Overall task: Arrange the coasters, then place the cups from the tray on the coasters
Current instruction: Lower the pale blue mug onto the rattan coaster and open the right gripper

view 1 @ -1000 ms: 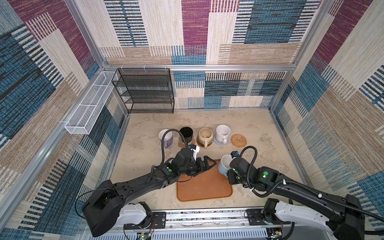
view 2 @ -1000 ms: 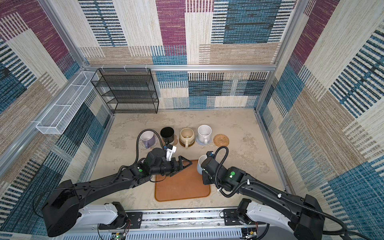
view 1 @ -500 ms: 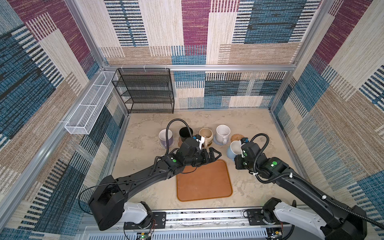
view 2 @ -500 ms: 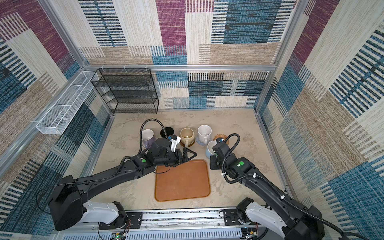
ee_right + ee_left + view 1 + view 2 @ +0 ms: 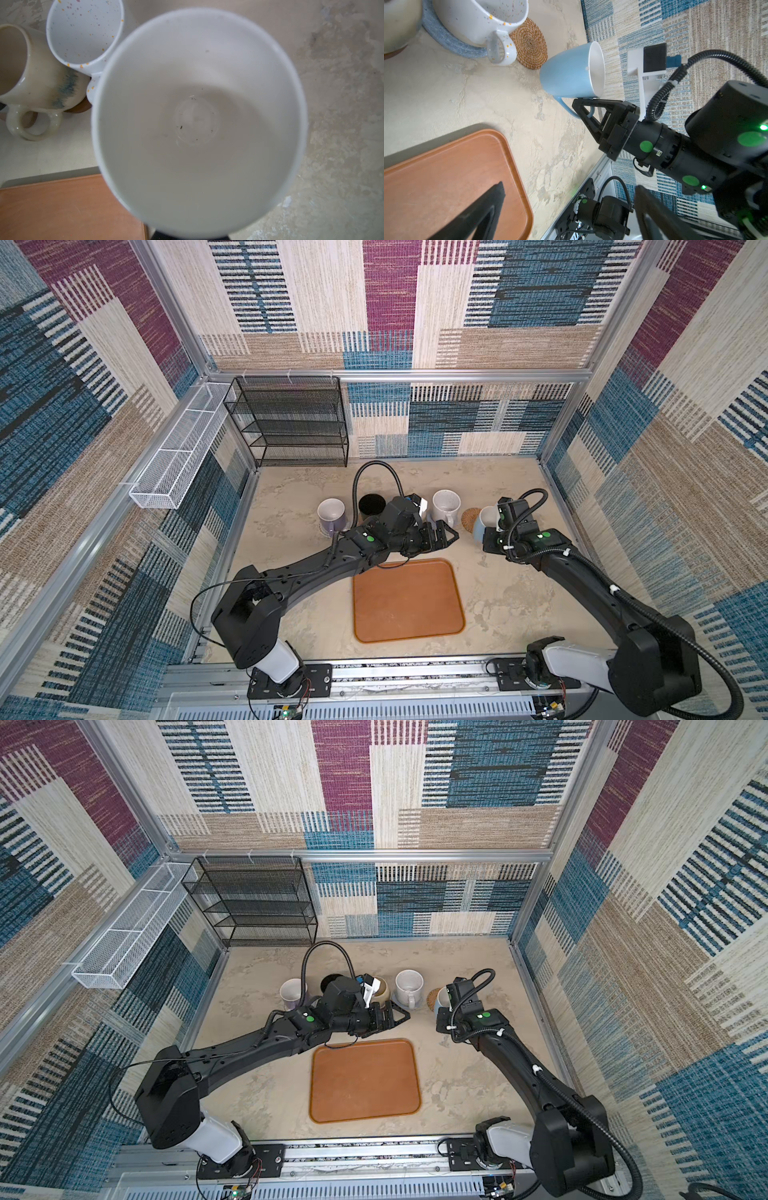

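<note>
My right gripper (image 5: pixel 579 102) is shut on the handle of the light blue cup (image 5: pixel 571 72), which hangs tilted above the table beside the bare golden rattan coaster (image 5: pixel 531 44). In both top views that cup (image 5: pixel 483 523) sits just right of the coaster (image 5: pixel 471 517). The white speckled cup (image 5: pixel 446 504) stands on the light blue woven coaster (image 5: pixel 446 41), and the beige cup (image 5: pixel 31 83) on the dark wooden disc (image 5: pixel 81 108). The black cup (image 5: pixel 371 504) and the lavender cup (image 5: pixel 331 514) stand further left. My left gripper (image 5: pixel 451 536) is open and holds nothing. The tray (image 5: pixel 407 599) is bare.
A black wire shelf rack (image 5: pixel 291 423) stands at the back left and a white wire basket (image 5: pixel 178 460) hangs on the left wall. The left arm (image 5: pixel 316 568) stretches across the tray's back left corner, in front of the cup row.
The right gripper has carried the light blue cup from the tray's right corner back and right to beside the rattan coaster. The left arm has moved back toward the cup row, still open.
</note>
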Tool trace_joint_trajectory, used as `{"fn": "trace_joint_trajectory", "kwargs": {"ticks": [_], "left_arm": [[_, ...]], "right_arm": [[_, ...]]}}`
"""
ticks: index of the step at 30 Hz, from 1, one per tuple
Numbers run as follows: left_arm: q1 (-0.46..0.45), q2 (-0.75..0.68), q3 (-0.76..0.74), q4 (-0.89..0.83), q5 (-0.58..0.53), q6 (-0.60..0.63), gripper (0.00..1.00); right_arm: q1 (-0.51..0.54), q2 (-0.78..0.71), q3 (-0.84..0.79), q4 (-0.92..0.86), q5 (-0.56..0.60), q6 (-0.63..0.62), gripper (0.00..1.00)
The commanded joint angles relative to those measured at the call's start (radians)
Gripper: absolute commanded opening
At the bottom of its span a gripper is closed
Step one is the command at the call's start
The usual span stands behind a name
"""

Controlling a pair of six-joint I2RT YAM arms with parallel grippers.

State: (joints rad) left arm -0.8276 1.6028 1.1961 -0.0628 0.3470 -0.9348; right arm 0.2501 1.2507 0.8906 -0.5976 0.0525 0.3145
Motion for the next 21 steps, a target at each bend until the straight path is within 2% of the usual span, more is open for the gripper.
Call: {"fn": "trace_joint_trajectory", "kwargs": {"ticks": [1, 5, 13, 21], "left_arm": [[0.014, 0.039, 0.06, -0.025, -0.001, 0.047, 1.0], [0.035, 0.095, 0.148, -0.069, 0.016, 0.062, 1.0], [0.05, 0.174, 0.235, -0.078, 0.024, 0.074, 1.0], [0.053, 0.221, 0.268, -0.083, 0.055, 0.08, 1.0]], "right_arm": [[-0.031, 0.057, 0.043, 0.131, 0.01, -0.058, 0.0], [-0.056, 0.163, 0.114, 0.128, 0.038, -0.126, 0.0], [-0.082, 0.309, 0.214, 0.13, 0.026, -0.176, 0.0], [-0.083, 0.354, 0.235, 0.147, 0.006, -0.207, 0.0]]}}
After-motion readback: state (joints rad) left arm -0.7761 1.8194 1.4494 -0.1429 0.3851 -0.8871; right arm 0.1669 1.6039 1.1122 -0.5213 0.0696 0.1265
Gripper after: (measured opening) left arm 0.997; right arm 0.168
